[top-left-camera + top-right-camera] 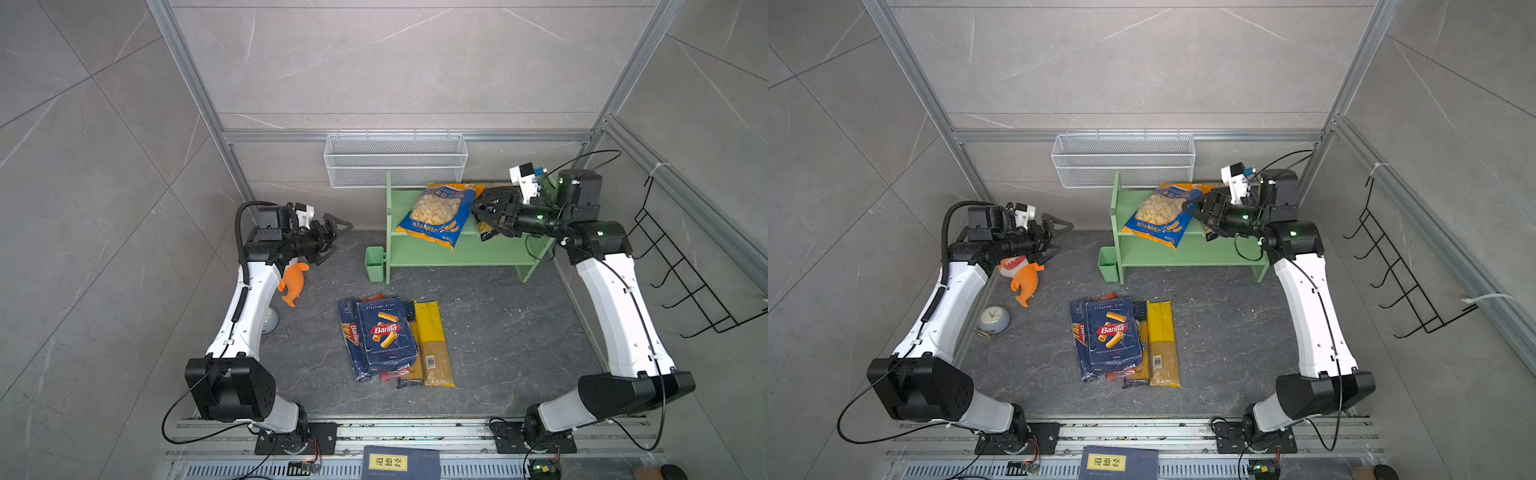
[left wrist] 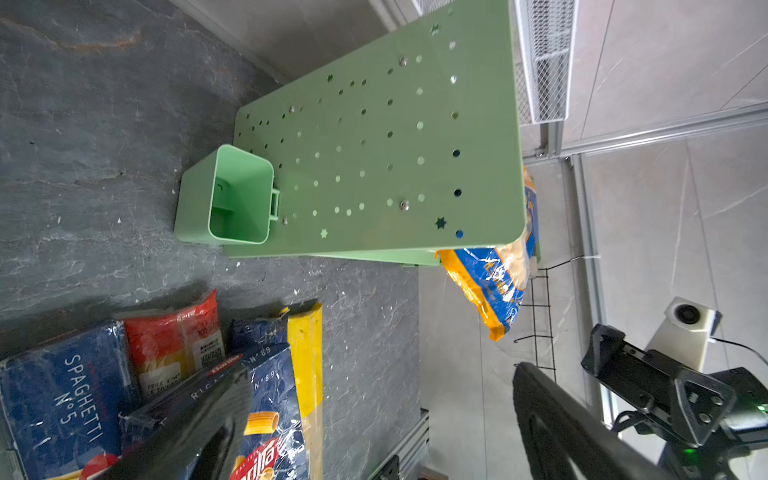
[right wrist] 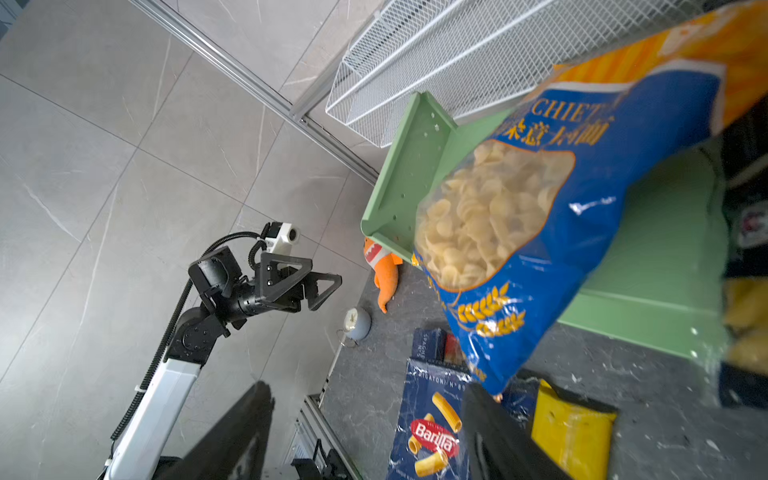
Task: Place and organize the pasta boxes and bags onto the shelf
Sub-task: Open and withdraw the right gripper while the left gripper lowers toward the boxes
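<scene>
Hovering with right gripper (image 1: 478, 205) parted, seemingly empty, beside bag (image 1: 436, 212) slumped over shelf (image 1: 478, 253) top tier's front edge, probably to nudge it back. Holding left gripper (image 1: 338, 243) wide, empty. Leaving boxes (image 1: 386, 332) stacked on floor (image 1: 519, 332), reachable by either.

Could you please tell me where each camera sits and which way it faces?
Top views: overhead at the front, looking down on the shelf; both arms show.
Left wrist: left arm, facing the shelf's side; left fingers show.
Right wrist: right arm, facing the pasta bag; right fingers show.
Shared: both wrists see the blue box.
</scene>
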